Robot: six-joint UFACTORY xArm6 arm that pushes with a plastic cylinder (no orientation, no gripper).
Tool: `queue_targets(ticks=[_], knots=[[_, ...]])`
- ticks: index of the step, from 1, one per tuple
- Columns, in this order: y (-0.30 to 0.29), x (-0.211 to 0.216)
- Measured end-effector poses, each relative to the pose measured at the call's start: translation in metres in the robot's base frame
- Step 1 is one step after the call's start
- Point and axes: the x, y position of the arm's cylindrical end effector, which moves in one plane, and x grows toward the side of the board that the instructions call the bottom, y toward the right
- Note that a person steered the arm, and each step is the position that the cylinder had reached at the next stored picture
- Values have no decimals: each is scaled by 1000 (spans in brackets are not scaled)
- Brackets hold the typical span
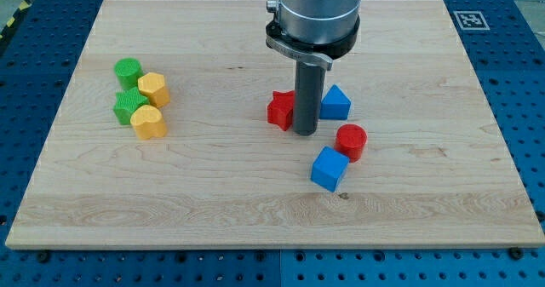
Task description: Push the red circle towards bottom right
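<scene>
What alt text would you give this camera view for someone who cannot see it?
A robot arm's dark rod stands on a wooden board, my tip between a red star-shaped block and a blue block, with the red circle to its lower right touching a blue cube. Two green blocks and two yellow blocks cluster at the view's left.

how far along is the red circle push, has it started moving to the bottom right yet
Nothing looks done: the red circle sits mid-board, close to the blue cube, far from the bottom right corner. In hand: my tip is down between the red star and the blue block, up and to the view's left of the circle, apart from it. Left: closing that gap and making the whole push, likely skirting the cube.
</scene>
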Motion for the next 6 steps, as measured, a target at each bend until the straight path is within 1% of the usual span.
queue_targets(ticks=[1,2,4,5,6], knots=[[15,12],[46,27],[124,29],[124,30],[91,30]])
